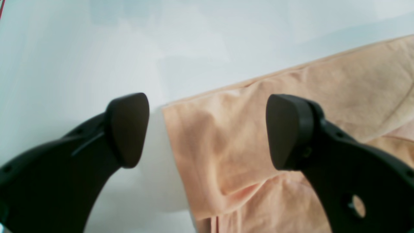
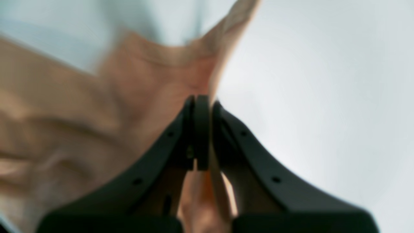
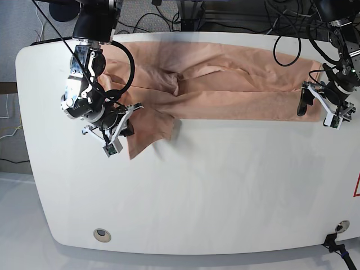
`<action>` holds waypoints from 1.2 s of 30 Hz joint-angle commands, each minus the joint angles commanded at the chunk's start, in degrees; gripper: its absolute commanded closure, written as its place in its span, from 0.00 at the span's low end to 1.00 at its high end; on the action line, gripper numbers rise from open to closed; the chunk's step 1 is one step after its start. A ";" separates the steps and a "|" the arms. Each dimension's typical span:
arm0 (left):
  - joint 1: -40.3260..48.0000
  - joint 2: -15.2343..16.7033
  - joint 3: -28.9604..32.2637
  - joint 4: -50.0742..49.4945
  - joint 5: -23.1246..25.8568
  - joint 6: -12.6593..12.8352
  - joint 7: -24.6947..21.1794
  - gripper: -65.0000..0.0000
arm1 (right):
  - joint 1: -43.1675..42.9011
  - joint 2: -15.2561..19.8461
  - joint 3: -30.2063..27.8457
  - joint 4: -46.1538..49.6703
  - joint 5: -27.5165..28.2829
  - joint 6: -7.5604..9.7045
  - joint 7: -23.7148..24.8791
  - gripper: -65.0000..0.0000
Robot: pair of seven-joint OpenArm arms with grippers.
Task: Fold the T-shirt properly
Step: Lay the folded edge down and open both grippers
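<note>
The peach-pink T-shirt (image 3: 225, 79) lies as a long band across the far side of the white table (image 3: 197, 185), with a flap hanging toward the front at its left end. No print shows. My right gripper (image 3: 125, 126) is at the left in the base view and is shut on that flap. In the right wrist view the gripper (image 2: 202, 129) pinches cloth (image 2: 97, 113) that rises above the fingertips. My left gripper (image 3: 316, 109) is open over the shirt's right end. In the left wrist view the gripper (image 1: 207, 129) straddles the shirt's corner (image 1: 242, 129) and holds nothing.
Black cables (image 3: 292, 39) and arm bases crowd the table's far edge. Two small round holes (image 3: 101, 233) sit near the front edge. A red mark (image 3: 357, 185) is at the right edge. Bare white tabletop fills the middle and front.
</note>
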 joint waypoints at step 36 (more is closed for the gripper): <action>-0.26 2.64 0.00 -0.09 0.18 0.00 0.00 0.18 | -22.68 12.13 -12.75 8.79 31.03 0.00 -13.36 0.39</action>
